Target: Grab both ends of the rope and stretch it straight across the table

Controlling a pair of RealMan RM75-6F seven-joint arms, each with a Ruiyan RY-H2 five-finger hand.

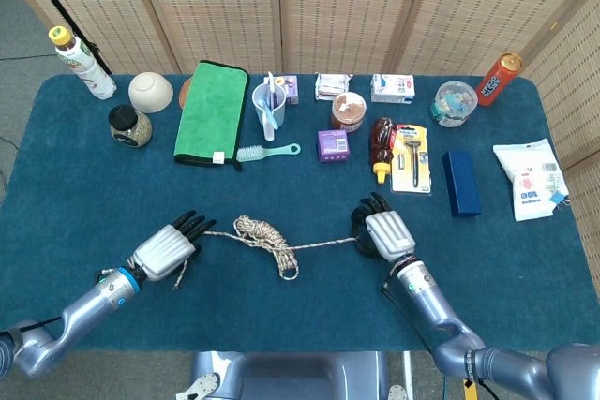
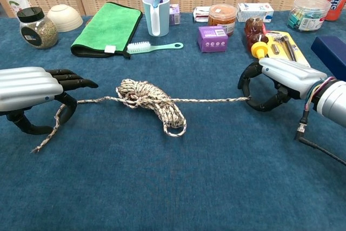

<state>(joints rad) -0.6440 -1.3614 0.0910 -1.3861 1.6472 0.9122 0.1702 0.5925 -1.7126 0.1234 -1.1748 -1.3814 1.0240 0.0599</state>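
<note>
A speckled beige rope lies at the table's middle as a coiled bundle (image 1: 266, 237) (image 2: 153, 105). One strand runs right to my right hand (image 1: 380, 233) (image 2: 273, 84), whose curled fingers and thumb pinch its end. The other strand runs left to my left hand (image 1: 169, 248) (image 2: 35, 91). There it passes between the bent index finger and the thumb, with a gap still showing between them. Past that hand the frayed tail (image 2: 47, 136) trails toward the front edge.
Along the back stand a green towel (image 1: 211, 110), a blue cup (image 1: 267, 108), a brush (image 1: 267, 151), jars, boxes and bottles. A razor pack (image 1: 411, 158) and a dark blue box (image 1: 460, 183) lie just behind my right hand.
</note>
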